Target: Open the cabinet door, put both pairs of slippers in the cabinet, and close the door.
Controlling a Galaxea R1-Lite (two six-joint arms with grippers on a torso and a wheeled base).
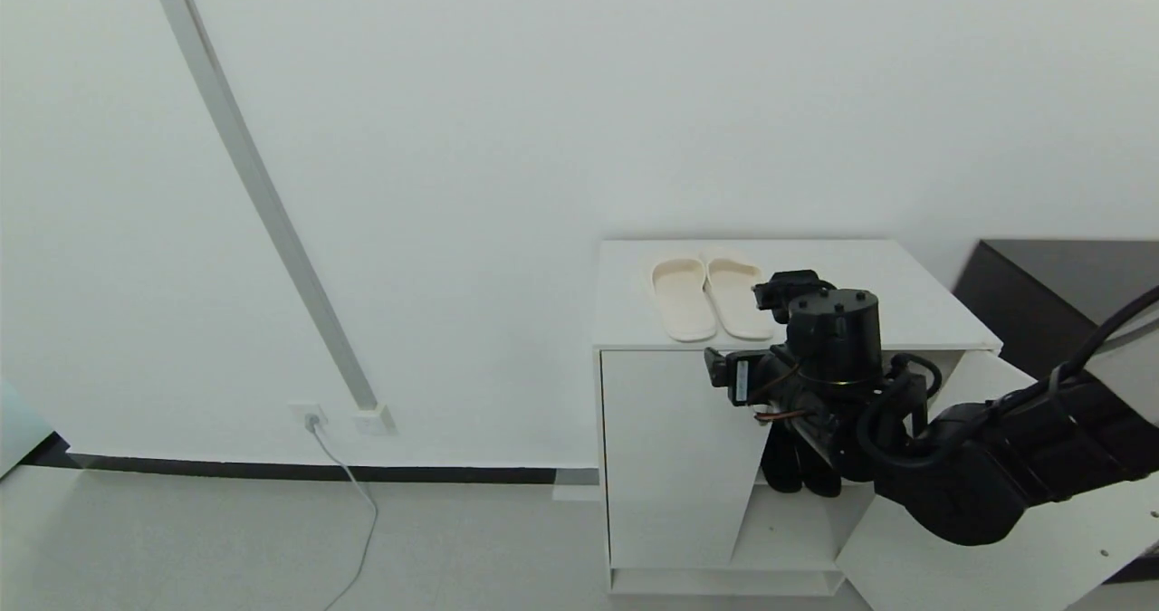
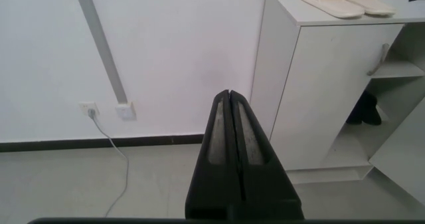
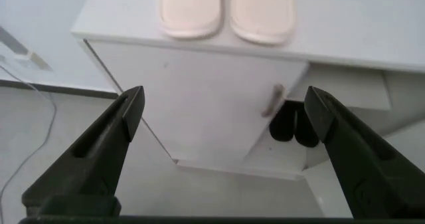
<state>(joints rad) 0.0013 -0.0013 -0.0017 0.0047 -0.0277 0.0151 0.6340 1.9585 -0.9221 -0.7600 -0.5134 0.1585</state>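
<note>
A white cabinet (image 1: 905, 312) stands against the wall with its left door (image 1: 679, 448) closed and its right door (image 1: 996, 539) swung out. A cream pair of slippers (image 1: 711, 299) lies on the cabinet top. A black pair (image 1: 801, 471) stands upright inside, under a shelf (image 2: 398, 70). My right gripper (image 1: 756, 335) hangs open in front of the cabinet's top edge, just below the cream slippers (image 3: 226, 8) and above the door handle (image 3: 272, 101), holding nothing. My left gripper (image 2: 230, 98) is shut and empty, about level with the cabinet top, in front and to the left of the cabinet (image 2: 319, 84).
A wall socket (image 1: 308, 415) with a trailing cable sits low on the wall to the left, below a slanted grey conduit (image 1: 263, 195). Dark furniture (image 1: 1068, 276) stands right of the cabinet. Open floor (image 1: 226, 539) lies to the cabinet's left.
</note>
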